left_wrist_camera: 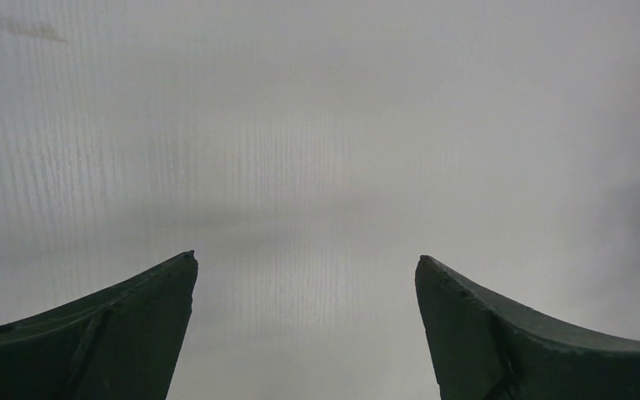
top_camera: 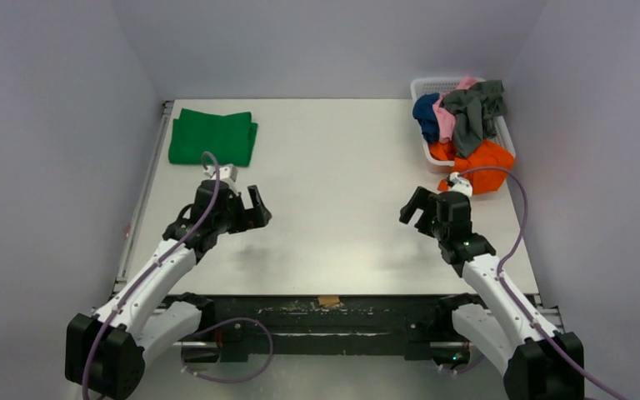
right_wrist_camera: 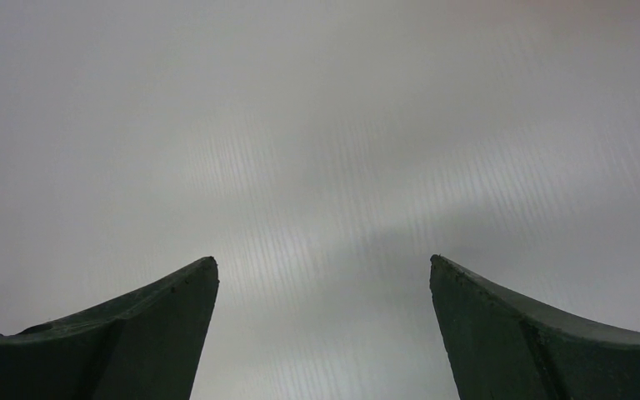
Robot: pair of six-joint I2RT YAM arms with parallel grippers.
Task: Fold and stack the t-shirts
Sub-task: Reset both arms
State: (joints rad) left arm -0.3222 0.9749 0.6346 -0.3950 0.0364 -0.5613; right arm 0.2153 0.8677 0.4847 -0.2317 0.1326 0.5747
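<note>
A bright green t-shirt lies folded flat at the table's far left. The other t-shirts sit bunched in a white lattice basket at the far right: navy blue, pink, grey, and orange spilling over the basket's near end. My left gripper hovers open over bare table, a little in front of the green shirt. My right gripper is open too, just in front and left of the orange shirt. Both wrist views show only table between the fingers.
The grey table is closed in by pale walls at the left, back and right. A metal rail runs along its left edge. The arm bases and a dark bar sit at the near edge.
</note>
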